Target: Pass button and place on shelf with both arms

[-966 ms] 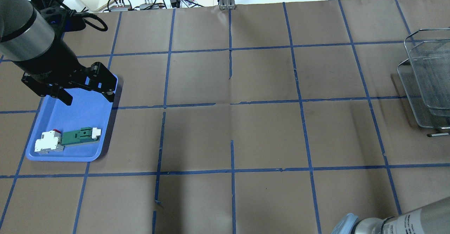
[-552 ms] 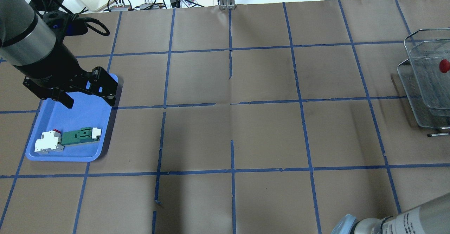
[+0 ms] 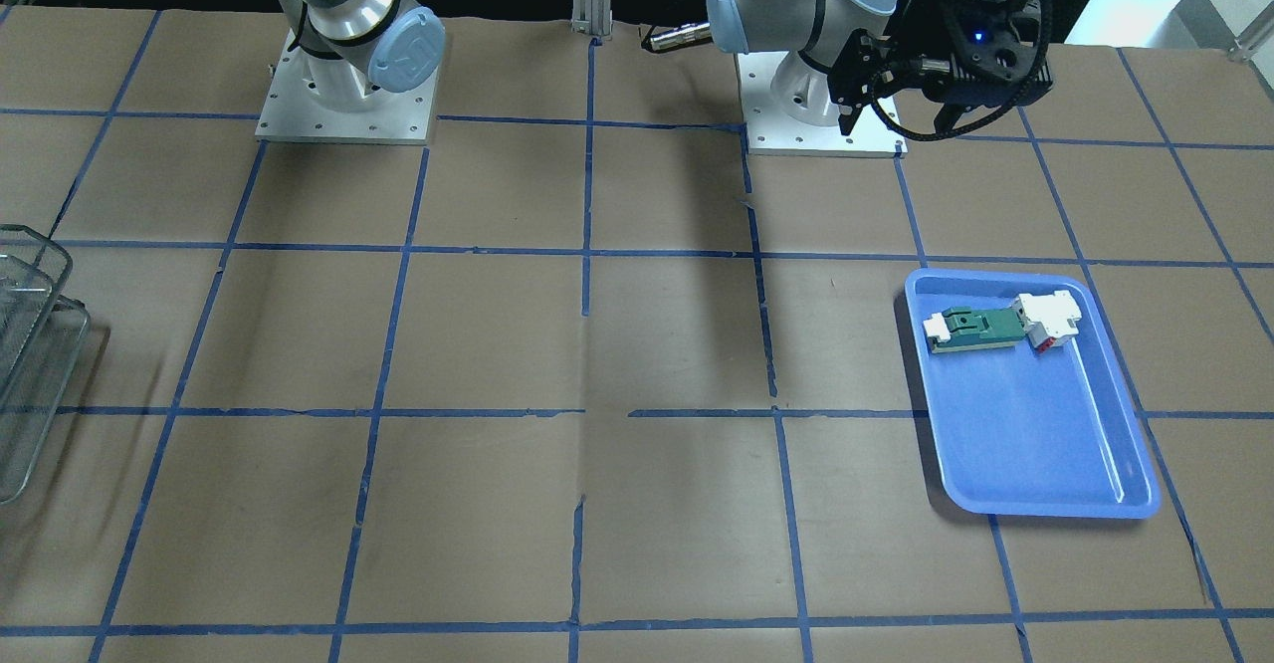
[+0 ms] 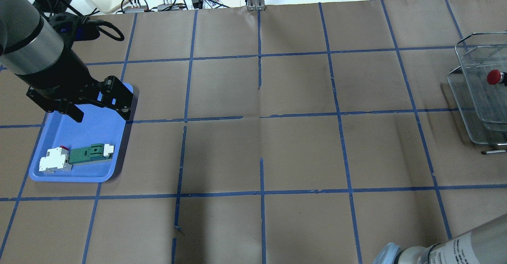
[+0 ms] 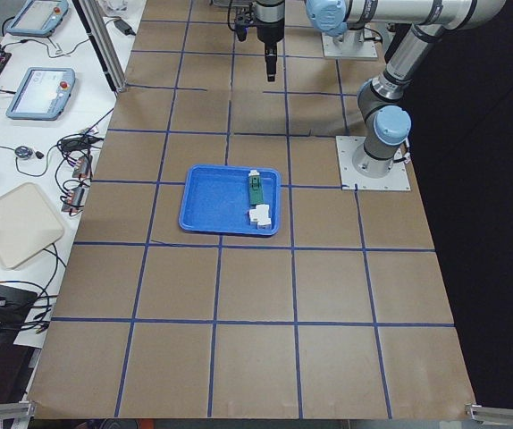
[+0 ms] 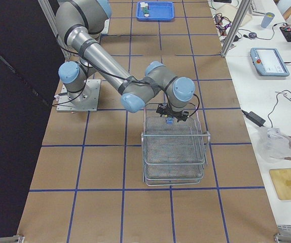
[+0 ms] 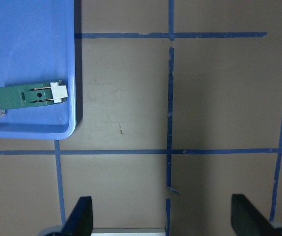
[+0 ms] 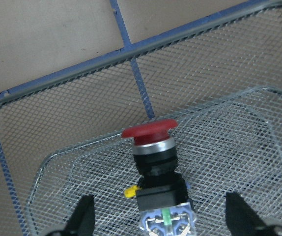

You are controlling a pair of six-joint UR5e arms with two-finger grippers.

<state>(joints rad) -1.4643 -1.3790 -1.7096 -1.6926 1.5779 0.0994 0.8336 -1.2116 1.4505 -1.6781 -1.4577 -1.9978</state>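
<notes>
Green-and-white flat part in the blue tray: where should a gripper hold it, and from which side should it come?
Probably from straight above, closing across the narrow green middle of the green-and-white flat part. It lies flat; its long edges are free, while the white block sits against one end.

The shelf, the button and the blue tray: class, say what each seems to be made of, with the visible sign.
The shelf: likely metal, silvery wire rim around see-through mesh. The button: red head looks like matte plastic; the shiny ring beneath may be metal or plated. The blue tray: probably moulded plastic, uniform colour, smooth, rounded corners.
</notes>
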